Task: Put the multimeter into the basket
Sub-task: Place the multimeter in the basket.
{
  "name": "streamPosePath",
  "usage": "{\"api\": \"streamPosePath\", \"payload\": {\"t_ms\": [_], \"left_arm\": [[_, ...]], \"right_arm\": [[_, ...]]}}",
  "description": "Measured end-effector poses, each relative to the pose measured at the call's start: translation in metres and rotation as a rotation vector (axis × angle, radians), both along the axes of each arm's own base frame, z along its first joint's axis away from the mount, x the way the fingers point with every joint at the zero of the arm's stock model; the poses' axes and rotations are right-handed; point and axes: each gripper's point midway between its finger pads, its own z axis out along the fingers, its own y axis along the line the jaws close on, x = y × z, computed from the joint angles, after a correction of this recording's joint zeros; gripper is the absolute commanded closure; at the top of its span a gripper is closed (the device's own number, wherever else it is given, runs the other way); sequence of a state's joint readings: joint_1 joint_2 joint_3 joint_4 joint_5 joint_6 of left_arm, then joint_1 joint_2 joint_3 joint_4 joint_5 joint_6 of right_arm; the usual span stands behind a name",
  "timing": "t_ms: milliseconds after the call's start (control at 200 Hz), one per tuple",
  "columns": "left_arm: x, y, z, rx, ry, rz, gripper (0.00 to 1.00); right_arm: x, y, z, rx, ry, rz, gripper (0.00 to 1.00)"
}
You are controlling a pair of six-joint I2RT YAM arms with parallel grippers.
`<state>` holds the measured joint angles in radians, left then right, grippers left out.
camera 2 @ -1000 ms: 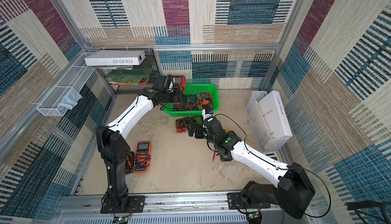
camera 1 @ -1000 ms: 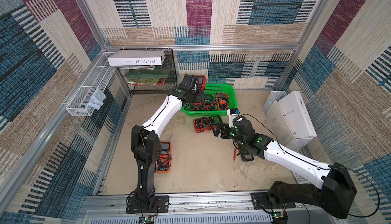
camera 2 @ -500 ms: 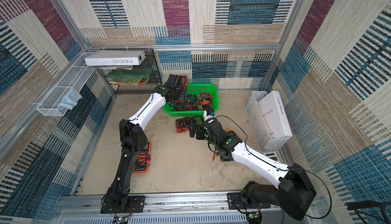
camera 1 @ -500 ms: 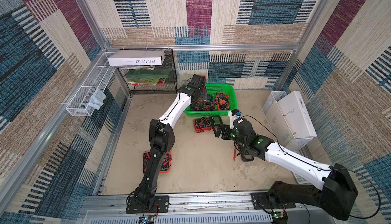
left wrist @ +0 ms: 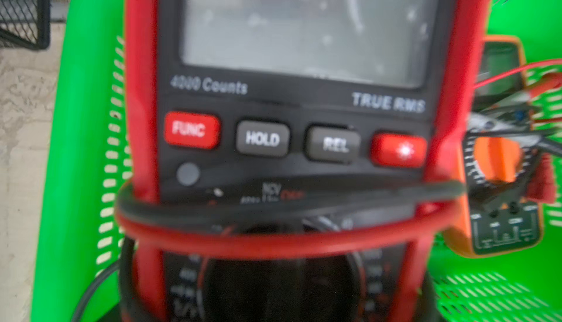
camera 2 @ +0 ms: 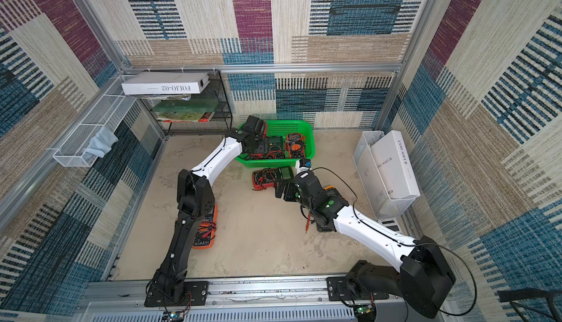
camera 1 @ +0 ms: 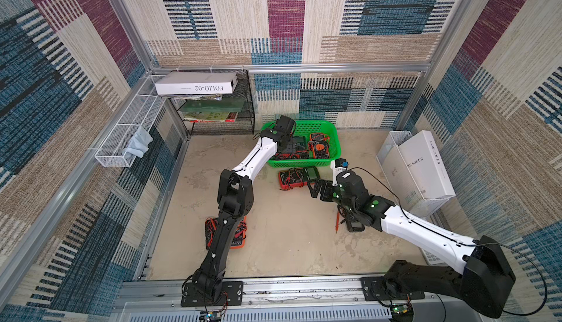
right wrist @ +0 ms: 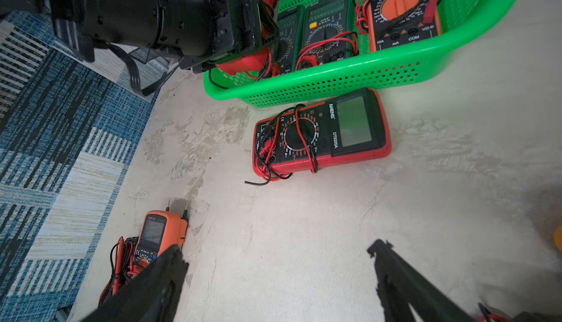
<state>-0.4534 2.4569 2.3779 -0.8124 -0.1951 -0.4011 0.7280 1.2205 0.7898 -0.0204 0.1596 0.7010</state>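
Left tool (right wrist: 248, 28) grips a red multimeter (left wrist: 292, 141) (leads wound round) over the basket (right wrist: 334, 76); right tool (right wrist: 276, 258) gapes near it.

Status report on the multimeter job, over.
Left claw shut on red multimeter, over one end of the basket. Right claw open, empty, above the table by a second red meter. Green meters and orange meter already inside.

One green basket (camera 1: 316, 126); two robot arms (camera 1: 255, 162); two red multimeters (right wrist: 322, 135); two dark green multimeters (right wrist: 330, 22); two orange multimeters (right wrist: 401, 10); two white boxes (camera 1: 196, 83); one black mesh rack (camera 1: 248, 107); anything beneath the right arm is too hidden to count.
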Motion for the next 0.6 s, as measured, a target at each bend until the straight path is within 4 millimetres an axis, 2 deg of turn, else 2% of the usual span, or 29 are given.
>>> {"api": "streamPosePath", "payload": {"t_ms": [286, 451, 521, 601], "left_arm": [[-0.001, 0.007, -0.023, 0.023, 0.040, 0.037, 1.00], [0.000, 0.012, -0.026, 0.020, 0.046, 0.057, 1.00], [0.002, 0.014, -0.026, 0.017, 0.046, 0.065, 0.91], [0.004, 0.017, -0.027, 0.016, 0.047, 0.070, 0.69]], "right_arm": [[0.001, -0.004, -0.005, -0.008, 0.009, -0.009, 0.01], [0.001, -0.006, -0.007, -0.009, 0.013, -0.012, 0.01], [0.000, -0.006, -0.008, -0.010, 0.014, -0.010, 0.01], [0.000, -0.007, -0.009, -0.011, 0.016, -0.009, 0.00]]}}
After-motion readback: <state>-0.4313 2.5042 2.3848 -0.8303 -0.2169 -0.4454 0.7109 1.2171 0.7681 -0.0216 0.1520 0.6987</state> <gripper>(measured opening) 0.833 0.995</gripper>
